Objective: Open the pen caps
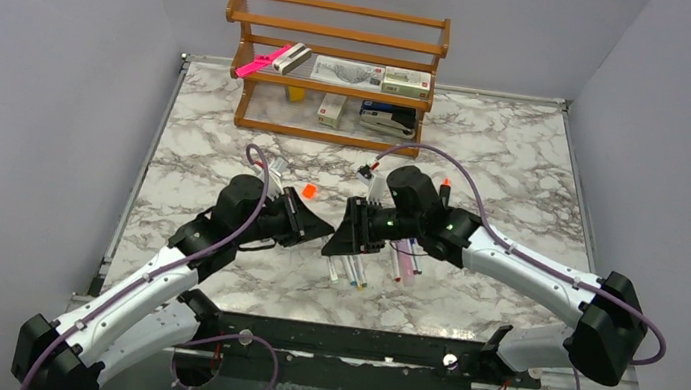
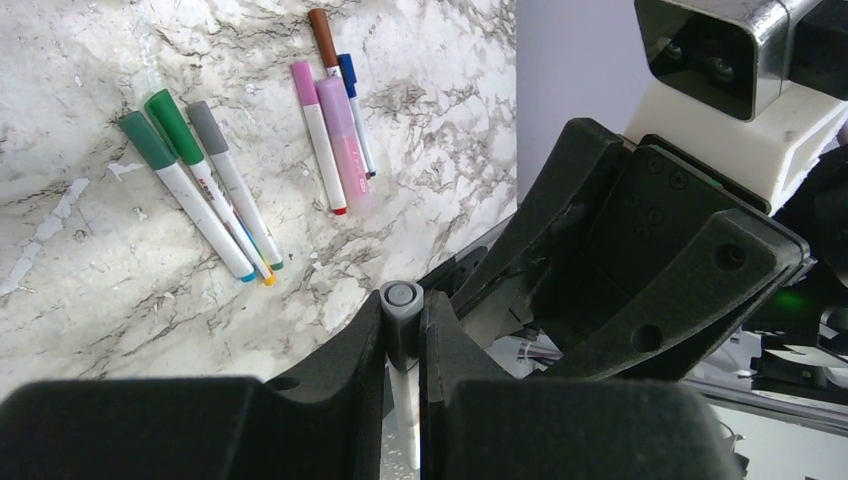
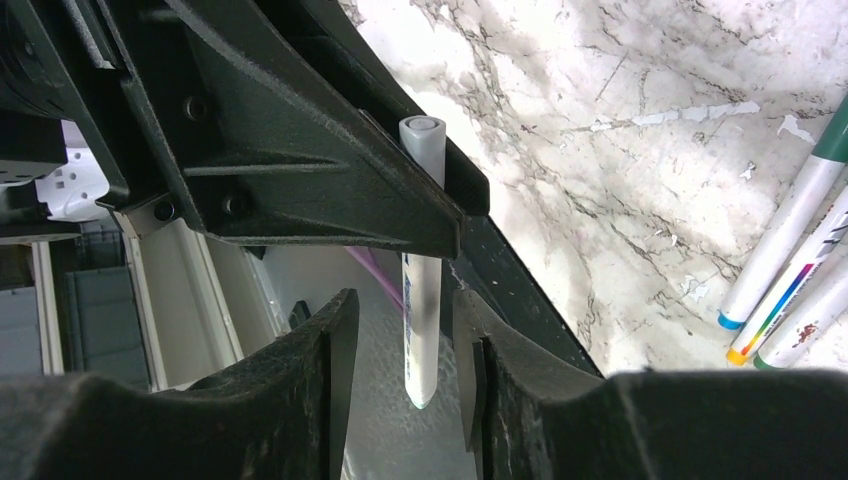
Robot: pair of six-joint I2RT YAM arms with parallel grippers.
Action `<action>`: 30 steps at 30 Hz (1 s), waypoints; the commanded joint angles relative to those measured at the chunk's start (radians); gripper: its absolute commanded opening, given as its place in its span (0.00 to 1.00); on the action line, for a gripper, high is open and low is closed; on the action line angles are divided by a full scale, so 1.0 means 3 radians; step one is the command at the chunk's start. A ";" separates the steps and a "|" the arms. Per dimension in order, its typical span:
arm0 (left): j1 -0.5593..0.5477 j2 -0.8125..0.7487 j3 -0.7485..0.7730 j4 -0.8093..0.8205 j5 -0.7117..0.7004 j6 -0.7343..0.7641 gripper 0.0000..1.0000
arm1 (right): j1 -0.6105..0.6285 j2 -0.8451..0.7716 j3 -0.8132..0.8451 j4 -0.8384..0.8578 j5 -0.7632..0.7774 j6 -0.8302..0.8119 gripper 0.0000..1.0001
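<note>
My left gripper [image 2: 403, 305] is shut on the grey cap [image 2: 401, 296] of a white-barrelled pen, held up off the table. In the right wrist view the pen's white barrel [image 3: 421, 330] hangs between the spread fingers of my open right gripper [image 3: 402, 310], without touching either of them. The two grippers meet tip to tip over the table's middle, the left gripper [image 1: 320, 236] facing the right gripper [image 1: 346, 237]. Several capped pens lie on the marble: green [image 2: 147, 140], grey [image 2: 208, 128], pink [image 2: 303, 85], lilac [image 2: 335, 110], dark red [image 2: 322, 28] and blue [image 2: 347, 70].
A wooden shelf [image 1: 332, 72] with small boxes and a long pink item stands at the back. A small orange block [image 1: 309, 190] lies behind the left gripper. A black item with an orange tip lies behind the right arm.
</note>
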 commanded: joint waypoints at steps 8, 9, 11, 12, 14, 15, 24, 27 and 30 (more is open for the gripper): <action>-0.0059 -0.0006 0.0093 0.0101 -0.0094 -0.0142 0.00 | 0.0018 0.0098 -0.0057 0.0144 -0.0027 0.0001 0.41; -0.0066 -0.0005 0.0098 0.0113 -0.0104 -0.0153 0.00 | 0.0018 0.0118 -0.0064 0.0142 -0.0025 0.0003 0.41; -0.0079 0.0002 0.0114 0.0125 -0.0127 -0.0162 0.00 | 0.0023 0.0137 -0.0094 0.0187 -0.0026 0.0021 0.41; -0.0086 0.0006 0.0116 0.0133 -0.0135 -0.0166 0.00 | 0.0023 0.0144 -0.0110 0.0212 -0.0035 0.0036 0.41; -0.0108 0.0026 0.0119 0.0150 -0.0156 -0.0170 0.00 | 0.0024 0.0157 -0.0128 0.0249 -0.0037 0.0044 0.39; -0.0119 0.0029 0.0116 0.0155 -0.0161 -0.0170 0.00 | 0.0027 0.0162 -0.0134 0.0258 -0.0037 0.0051 0.37; -0.0162 0.0107 0.0076 0.0263 -0.0314 -0.0115 0.00 | 0.0054 0.0094 -0.0356 0.0341 -0.0052 0.0096 0.01; -0.0161 0.0213 0.0100 0.0298 -0.0400 0.0003 0.00 | 0.0057 0.0014 -0.0475 0.0339 -0.0046 0.0113 0.01; -0.0146 0.0420 0.0196 0.0325 -0.0504 0.0168 0.00 | 0.0057 -0.0097 -0.0619 0.0312 -0.0039 0.0126 0.01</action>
